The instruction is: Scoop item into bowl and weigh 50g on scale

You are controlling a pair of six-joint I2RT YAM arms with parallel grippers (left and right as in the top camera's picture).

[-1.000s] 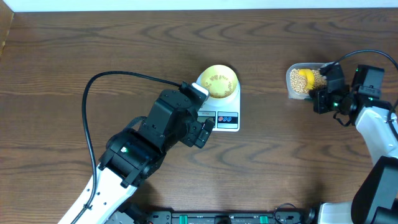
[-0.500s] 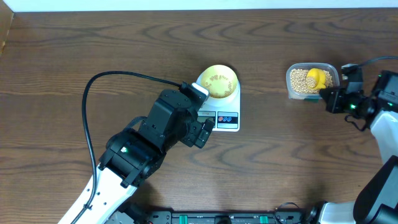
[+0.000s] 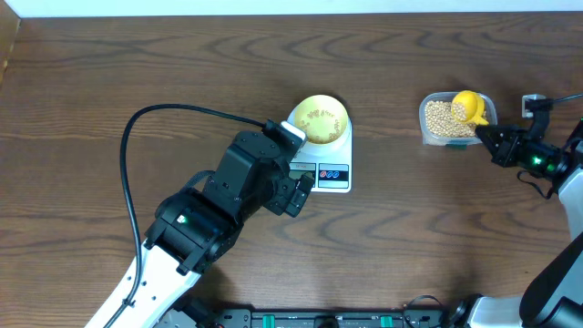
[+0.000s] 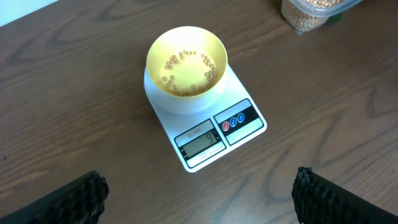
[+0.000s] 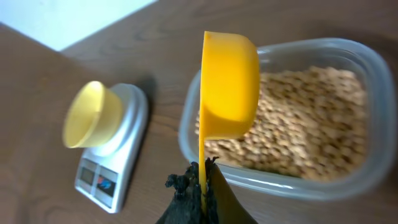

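Note:
The pale-yellow bowl stands on the white scale mid-table, with a thin layer of tan beans in it; both show in the left wrist view, bowl and scale. My left gripper is open and empty, just in front of the scale. My right gripper is shut on the handle of the bright yellow scoop, whose cup is held over the clear tub of beans. The scoop is over the tub's right part.
The left arm's body lies over the table from the front left up to the scale, with its black cable looping to the left. The right arm reaches in from the right edge. A white wall edge runs along the back.
My right gripper has drawn back to the right and the scoop has risen out of the beans to the tub's upper right part. The left arm has not moved.

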